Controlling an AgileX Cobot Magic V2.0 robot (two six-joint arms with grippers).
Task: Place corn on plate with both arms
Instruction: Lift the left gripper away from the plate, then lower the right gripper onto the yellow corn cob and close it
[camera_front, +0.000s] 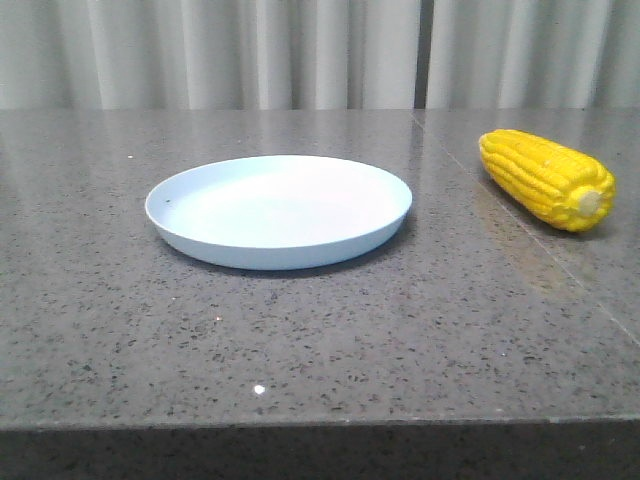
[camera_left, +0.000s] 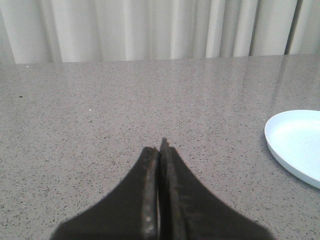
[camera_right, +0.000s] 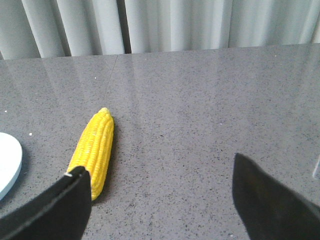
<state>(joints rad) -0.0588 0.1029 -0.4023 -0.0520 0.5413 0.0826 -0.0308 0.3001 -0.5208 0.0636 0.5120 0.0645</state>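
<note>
The yellow corn (camera_front: 547, 178) lies on the grey table at the right, its pale stub end toward the front; it also shows in the right wrist view (camera_right: 94, 151). The pale blue-white plate (camera_front: 280, 210) sits empty at the table's middle; its rim shows in the left wrist view (camera_left: 296, 145) and the right wrist view (camera_right: 10, 165). My right gripper (camera_right: 159, 172) is open and empty, with the corn just beyond one finger. My left gripper (camera_left: 160, 146) is shut and empty, apart from the plate. Neither gripper shows in the front view.
The speckled grey stone table (camera_front: 320, 340) has its front edge near the camera and a seam line running past the corn. Pale curtains (camera_front: 300, 50) hang behind the table's far edge.
</note>
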